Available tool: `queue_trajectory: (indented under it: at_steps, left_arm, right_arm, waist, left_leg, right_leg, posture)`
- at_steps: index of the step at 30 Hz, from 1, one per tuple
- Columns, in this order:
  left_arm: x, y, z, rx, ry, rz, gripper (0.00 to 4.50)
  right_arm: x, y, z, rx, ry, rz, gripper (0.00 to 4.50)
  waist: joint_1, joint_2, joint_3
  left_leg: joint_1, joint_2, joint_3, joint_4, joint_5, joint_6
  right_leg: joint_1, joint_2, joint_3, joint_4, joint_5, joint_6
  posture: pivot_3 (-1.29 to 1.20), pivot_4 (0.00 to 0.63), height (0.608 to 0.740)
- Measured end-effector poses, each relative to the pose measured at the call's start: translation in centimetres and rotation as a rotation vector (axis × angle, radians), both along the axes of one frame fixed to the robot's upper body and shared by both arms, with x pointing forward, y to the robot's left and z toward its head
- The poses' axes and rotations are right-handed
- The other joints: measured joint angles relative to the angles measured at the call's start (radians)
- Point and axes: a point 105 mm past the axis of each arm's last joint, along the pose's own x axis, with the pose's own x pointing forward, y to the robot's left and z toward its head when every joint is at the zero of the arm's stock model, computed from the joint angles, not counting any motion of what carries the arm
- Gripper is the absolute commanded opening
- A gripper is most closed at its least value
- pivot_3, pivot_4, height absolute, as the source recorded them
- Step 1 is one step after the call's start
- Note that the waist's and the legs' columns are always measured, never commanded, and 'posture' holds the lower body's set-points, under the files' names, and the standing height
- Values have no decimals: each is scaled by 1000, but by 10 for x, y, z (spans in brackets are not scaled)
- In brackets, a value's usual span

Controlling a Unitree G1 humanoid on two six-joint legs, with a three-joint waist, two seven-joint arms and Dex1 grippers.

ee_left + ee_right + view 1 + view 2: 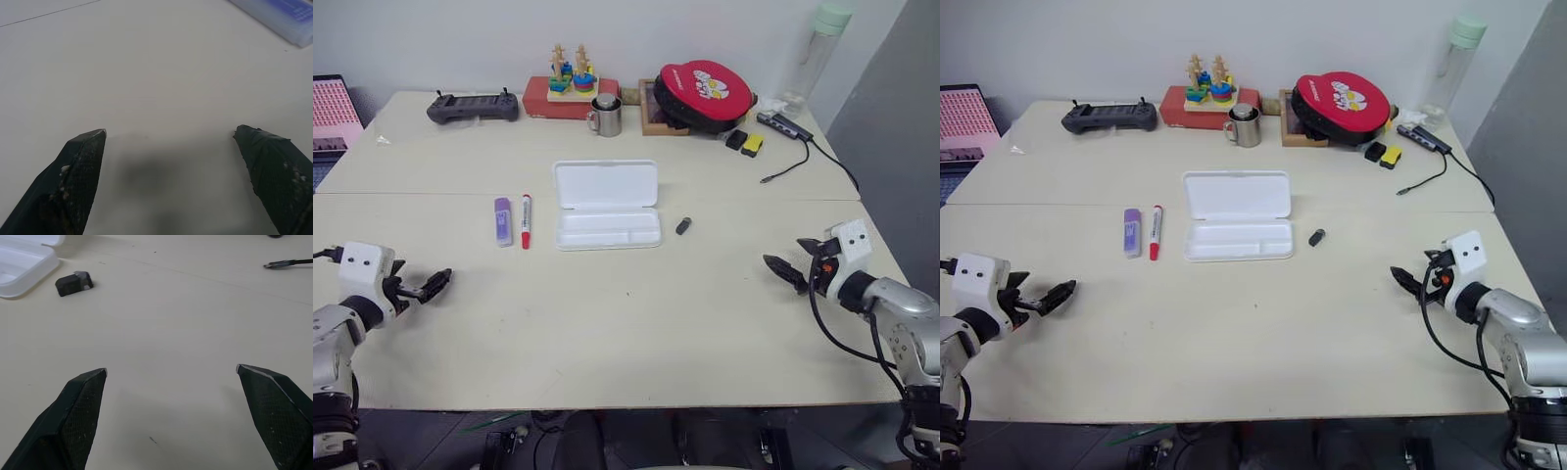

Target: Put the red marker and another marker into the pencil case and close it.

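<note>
The white pencil case (607,205) lies open in the middle of the table, both shallow halves empty. Left of it the red marker (526,220) and the chunky purple marker (502,220) lie side by side, flat on the table. My left gripper (433,285) is open at table level on the near left, well short of the markers. Over the near right my right gripper (787,268) is open too, empty and pointing toward the case. In the left wrist view a corner of the purple marker (283,17) shows beyond the fingers; the right wrist view shows a corner of the case (22,264).
A small black cap-like piece (682,226) lies just right of the case. Along the back edge stand a black controller (473,106), a red box with wooden toys (570,93), a metal mug (605,115), a red pouch (705,93), a cable (803,147) and a bottle (818,54).
</note>
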Motion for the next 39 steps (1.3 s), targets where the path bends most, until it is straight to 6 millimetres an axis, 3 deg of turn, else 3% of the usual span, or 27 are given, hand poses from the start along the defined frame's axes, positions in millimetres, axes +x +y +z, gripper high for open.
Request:
queue_trajectory:
  at_steps: [14,34,37,39]
  left_arm:
    - [-3,-13,3,-14,38,-99,4500]
    - [-2,-15,3,-25,41,-104,4500]
    - [0,-26,5,-54,28,-140,4500]
    - [0,-51,12,-107,10,-252,4500]
  right_arm:
    - [2,11,-6,24,59,57,4470]
    - [0,16,-5,37,58,91,4470]
    - [-1,23,0,49,39,136,4470]
    - [2,44,18,85,-1,232,4470]
  waist:
    - [0,0,0]
    - [2,0,0]
    - [2,0,0]
    - [-2,0,0]
  left_leg:
    - [0,0,-1,2,0,0]
    - [0,0,-2,2,0,0]
    - [0,0,-2,3,0,0]
    - [0,0,-1,4,0,0]
  right_leg:
    - [1,0,-1,1,0,1]
    - [1,0,-1,2,1,1]
    - [2,0,-1,3,1,1]
    - [1,1,-1,5,1,1]
  posture:
    - [0,150,740]
    - [0,150,740]
    - [0,150,740]
    - [0,150,740]
